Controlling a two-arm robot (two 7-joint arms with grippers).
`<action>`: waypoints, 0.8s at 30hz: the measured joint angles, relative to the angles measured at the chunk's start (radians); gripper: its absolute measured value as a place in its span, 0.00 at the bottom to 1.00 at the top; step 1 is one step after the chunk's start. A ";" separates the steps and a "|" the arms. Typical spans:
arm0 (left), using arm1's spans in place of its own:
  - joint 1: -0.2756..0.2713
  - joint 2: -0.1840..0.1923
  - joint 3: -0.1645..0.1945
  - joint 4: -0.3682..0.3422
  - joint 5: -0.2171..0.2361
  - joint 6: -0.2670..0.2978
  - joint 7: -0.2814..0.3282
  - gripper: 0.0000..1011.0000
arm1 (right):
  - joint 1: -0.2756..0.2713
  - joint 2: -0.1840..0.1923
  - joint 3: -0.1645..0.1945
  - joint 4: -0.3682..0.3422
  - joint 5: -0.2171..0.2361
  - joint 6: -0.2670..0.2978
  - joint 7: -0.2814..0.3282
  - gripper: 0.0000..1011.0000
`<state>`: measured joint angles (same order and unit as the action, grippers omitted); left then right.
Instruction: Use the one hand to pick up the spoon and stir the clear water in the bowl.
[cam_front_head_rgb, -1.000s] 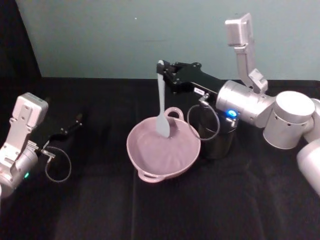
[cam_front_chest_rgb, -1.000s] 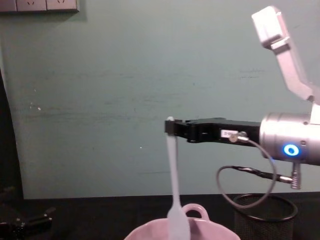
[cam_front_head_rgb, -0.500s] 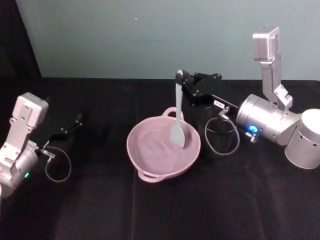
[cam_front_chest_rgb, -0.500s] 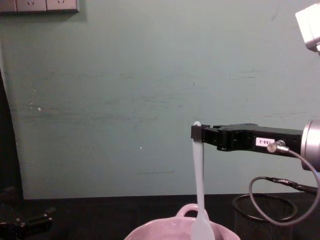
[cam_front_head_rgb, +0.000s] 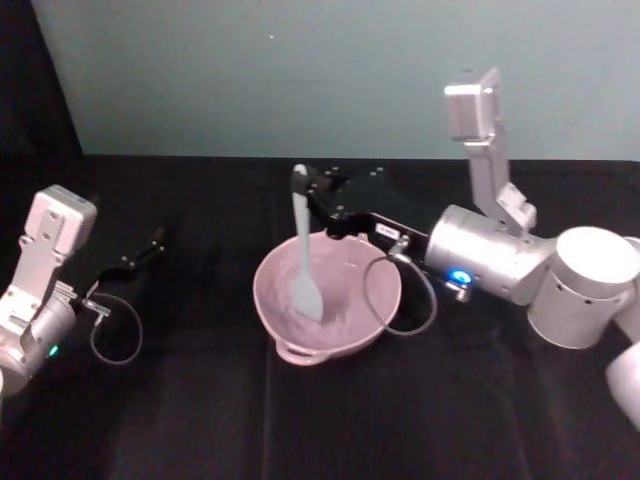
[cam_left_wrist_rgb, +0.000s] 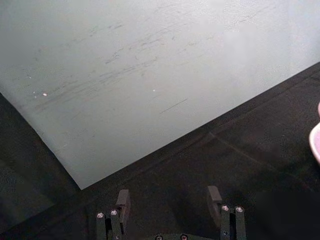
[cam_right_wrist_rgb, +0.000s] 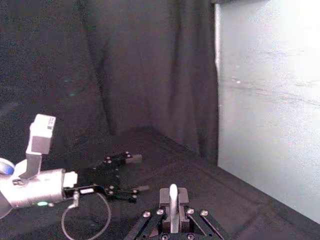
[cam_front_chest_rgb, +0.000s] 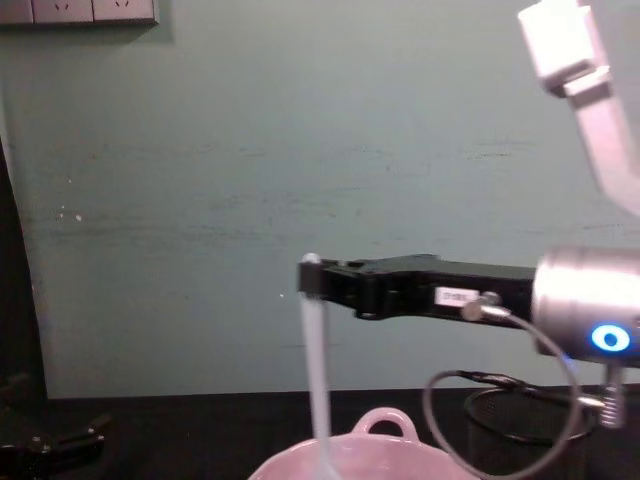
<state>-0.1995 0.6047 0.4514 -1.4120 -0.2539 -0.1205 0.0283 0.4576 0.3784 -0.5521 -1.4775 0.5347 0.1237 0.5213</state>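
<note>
Stirring was judged in hand; the spoon (cam_front_head_rgb: 301, 250), grasped by the right gripper (cam_front_head_rgb: 310, 186), was dipped into the bowl (cam_front_head_rgb: 265, 300); circling was called for next; the left gripper (cam_front_head_rgb: 152, 243) was parked, fingers released, near the worktop's left edge.

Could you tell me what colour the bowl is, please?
The bowl is pale pink, clearest in the head view.

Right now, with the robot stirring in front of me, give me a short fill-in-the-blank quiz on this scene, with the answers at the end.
1. The right gripper holds the spoon by the tip of its ____.
2. The spoon's scoop end is down inside the pale ____ bowl.
3. The left gripper is off to the side above the table, with its fingers ____.

Missing words: handle; pink; open.
</note>
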 joint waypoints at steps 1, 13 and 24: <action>0.000 0.000 0.000 0.000 0.000 0.000 0.000 1.00 | 0.007 -0.006 -0.005 0.007 -0.001 0.000 0.004 0.10; 0.000 0.000 0.000 0.000 0.000 0.000 0.000 1.00 | 0.112 -0.091 -0.044 0.149 -0.018 -0.017 0.025 0.10; 0.000 0.000 0.000 0.000 0.000 0.000 0.000 1.00 | 0.149 -0.102 -0.010 0.225 -0.018 -0.034 0.015 0.10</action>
<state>-0.1995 0.6047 0.4514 -1.4120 -0.2539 -0.1205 0.0283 0.6062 0.2760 -0.5617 -1.2524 0.5165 0.0895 0.5367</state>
